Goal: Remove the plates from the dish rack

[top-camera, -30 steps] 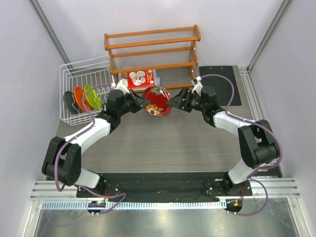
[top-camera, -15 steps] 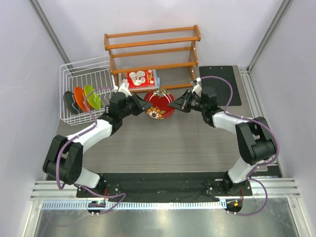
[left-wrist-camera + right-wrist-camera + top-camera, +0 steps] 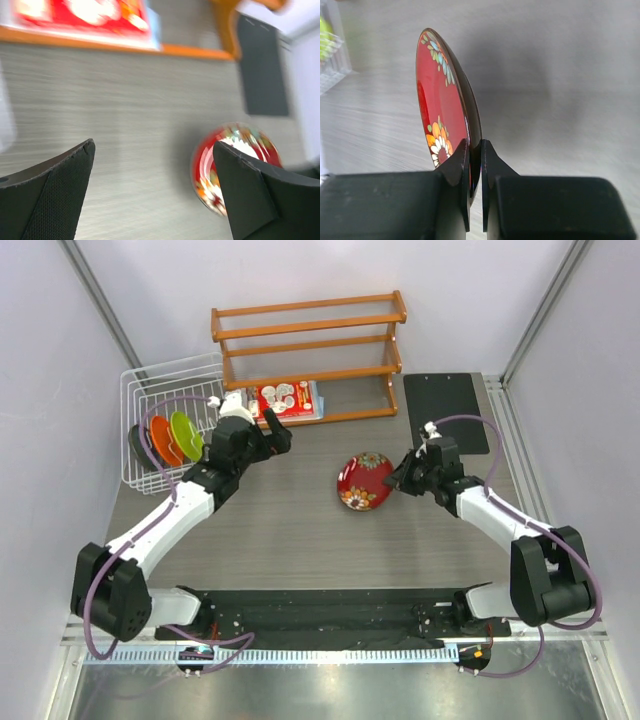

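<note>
Possession of the dark red floral plate (image 3: 363,481) was seen to have passed to the right claw (image 3: 397,477) alone. Half a second earlier the plate had been held between both claws just in front of the wooden shelf (image 3: 310,335). It was now found nearer the right side of the worktop (image 3: 300,530), well apart from the shelf and below the black mat (image 3: 445,412).

In the right wrist view the plate (image 3: 437,105) was shown standing on edge, its rim pinched between the closed-up fingers of the right claw (image 3: 475,150) (whether its lower edge touched the worktop could not be told).

The left claw (image 3: 280,433) had been drawn back towards the dish rack (image 3: 150,390) and was held beside the printed package (image 3: 285,400). Its fingers were spread wide with nothing between them. In the blurred left wrist view, the plate (image 3: 205,170) was glimpsed beyond the left claw (image 3: 155,190).

The lime green plate (image 3: 187,435), the orange plate (image 3: 166,440) and the blue-grey plate (image 3: 140,445) were left standing in the rack, as before.
</note>
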Tool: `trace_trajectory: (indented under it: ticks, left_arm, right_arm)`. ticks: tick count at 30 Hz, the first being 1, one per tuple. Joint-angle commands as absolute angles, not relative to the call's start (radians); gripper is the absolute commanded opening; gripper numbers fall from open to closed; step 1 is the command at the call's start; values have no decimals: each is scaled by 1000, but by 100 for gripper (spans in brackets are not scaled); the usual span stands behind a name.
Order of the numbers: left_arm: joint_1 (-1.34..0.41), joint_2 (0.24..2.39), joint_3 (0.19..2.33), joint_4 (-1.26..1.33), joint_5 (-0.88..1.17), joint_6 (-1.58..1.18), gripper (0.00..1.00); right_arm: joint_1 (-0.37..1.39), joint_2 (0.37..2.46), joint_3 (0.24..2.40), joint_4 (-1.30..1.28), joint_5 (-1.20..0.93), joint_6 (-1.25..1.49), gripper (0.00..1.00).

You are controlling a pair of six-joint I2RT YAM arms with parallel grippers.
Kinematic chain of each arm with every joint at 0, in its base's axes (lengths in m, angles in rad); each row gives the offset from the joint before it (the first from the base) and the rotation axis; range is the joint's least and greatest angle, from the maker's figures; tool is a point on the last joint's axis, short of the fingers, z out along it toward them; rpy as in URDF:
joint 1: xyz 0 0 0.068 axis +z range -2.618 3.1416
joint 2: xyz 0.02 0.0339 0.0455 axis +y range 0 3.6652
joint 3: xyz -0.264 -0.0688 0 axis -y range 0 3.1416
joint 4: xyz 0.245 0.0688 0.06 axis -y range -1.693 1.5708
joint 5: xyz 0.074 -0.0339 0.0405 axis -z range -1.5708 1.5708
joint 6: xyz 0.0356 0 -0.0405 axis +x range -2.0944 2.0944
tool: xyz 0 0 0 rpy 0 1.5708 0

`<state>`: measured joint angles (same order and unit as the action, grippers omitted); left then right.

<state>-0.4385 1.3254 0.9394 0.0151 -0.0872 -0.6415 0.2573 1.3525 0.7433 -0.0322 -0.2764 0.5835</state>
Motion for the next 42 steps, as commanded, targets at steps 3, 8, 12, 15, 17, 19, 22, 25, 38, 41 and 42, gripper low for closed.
trace_trajectory:
  ticks: [3, 8, 12, 15, 17, 19, 22, 25, 38, 41, 42]
  left_arm:
    - [-437, 1247, 994, -153, -541, -440, 99]
    - [-419, 1255, 999, -152, -705, -361, 99]
    - [-341, 1276, 1009, -152, -712, -341, 99]
    - [-256, 1290, 1017, -167, -658, -360, 99]
    - [-214, 1305, 1017, -158, -626, -359, 100]
    - [-196, 1327, 1017, -147, -620, -360, 99]
    - [-176, 1359, 1020, -124, -615, -354, 99]
    - [-160, 1407, 1032, -103, -638, -359, 100]
    - [-52, 1603, 1160, -103, -664, -405, 95]
    - [-31, 1654, 1198, -120, -646, -431, 93]
    - [-26, 1666, 1207, -120, -641, -440, 93]
  right_arm:
    - [224, 1354, 701, -75, -282, 529, 1]
    - [218, 1443, 709, -23, -313, 509, 1]
    - [215, 1541, 747, -28, -318, 500, 2]
    - [215, 1609, 793, -86, -276, 496, 29]
    - [215, 1623, 814, -130, -206, 489, 42]
    - [215, 1624, 822, -161, -167, 476, 47]
    - [213, 1617, 825, -182, -100, 469, 53]
    - [215, 1589, 824, -213, -37, 466, 58]
    - [216, 1373, 790, -256, 75, 433, 65]
    - [216, 1374, 785, -256, 75, 434, 65]
    - [216, 1376, 784, -258, 78, 434, 65]
